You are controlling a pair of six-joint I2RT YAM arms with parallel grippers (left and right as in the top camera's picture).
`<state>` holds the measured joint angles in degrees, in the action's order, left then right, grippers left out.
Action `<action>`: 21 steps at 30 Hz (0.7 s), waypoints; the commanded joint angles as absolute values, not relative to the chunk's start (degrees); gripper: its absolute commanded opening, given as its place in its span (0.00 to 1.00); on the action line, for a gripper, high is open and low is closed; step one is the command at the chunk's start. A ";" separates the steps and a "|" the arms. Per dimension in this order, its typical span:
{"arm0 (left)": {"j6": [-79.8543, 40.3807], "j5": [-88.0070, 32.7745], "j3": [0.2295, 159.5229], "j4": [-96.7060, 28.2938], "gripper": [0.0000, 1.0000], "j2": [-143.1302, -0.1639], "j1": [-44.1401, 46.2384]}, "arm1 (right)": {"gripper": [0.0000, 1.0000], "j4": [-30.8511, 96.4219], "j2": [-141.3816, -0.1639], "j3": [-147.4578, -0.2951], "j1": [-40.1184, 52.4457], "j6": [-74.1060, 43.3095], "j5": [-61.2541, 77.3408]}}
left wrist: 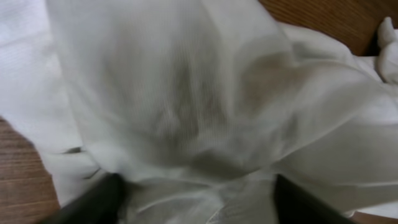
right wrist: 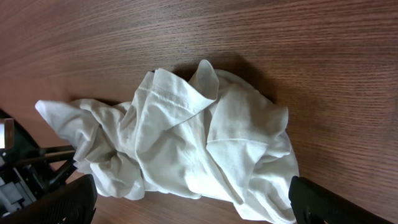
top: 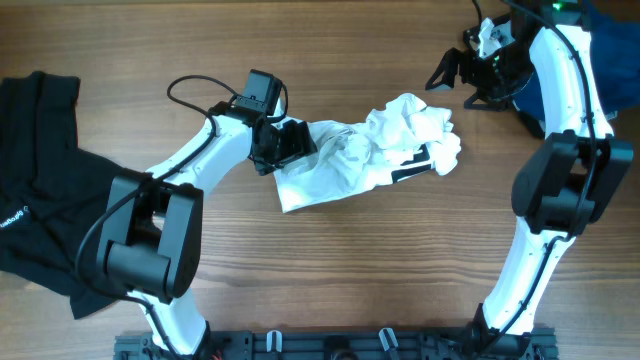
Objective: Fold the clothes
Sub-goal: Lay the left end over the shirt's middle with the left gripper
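Note:
The white T-shirt (top: 370, 150) lies crumpled in the middle of the wooden table, with a black mark on its right part. My left gripper (top: 287, 145) is at the shirt's left edge. In the left wrist view the white fabric (left wrist: 205, 93) fills the frame and lies between the two spread fingers (left wrist: 199, 202); the gripper is open. My right gripper (top: 455, 75) is open and empty, off the shirt's far right. Its wrist view shows the bunched shirt (right wrist: 186, 143) beyond its spread fingers (right wrist: 193, 208).
A black garment (top: 40, 180) lies spread at the table's left edge. A dark blue garment (top: 600, 50) sits at the far right corner behind the right arm. Bare wood (top: 380, 270) shows in front of the shirt.

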<state>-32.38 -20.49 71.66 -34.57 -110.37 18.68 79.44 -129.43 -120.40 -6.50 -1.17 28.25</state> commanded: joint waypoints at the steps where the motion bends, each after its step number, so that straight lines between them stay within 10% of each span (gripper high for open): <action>1: -31.97 -22.59 71.90 -33.12 0.26 -110.83 18.52 | 1.00 79.29 -128.03 -121.60 -6.26 -0.01 27.90; 3: -32.42 -23.86 71.92 -32.18 0.04 -110.83 18.52 | 1.00 79.31 -128.03 -121.60 -6.26 -0.03 27.90; 21: -33.52 -27.33 79.85 -23.88 0.10 -110.80 20.05 | 1.00 78.81 -128.03 -121.60 -6.26 0.01 27.86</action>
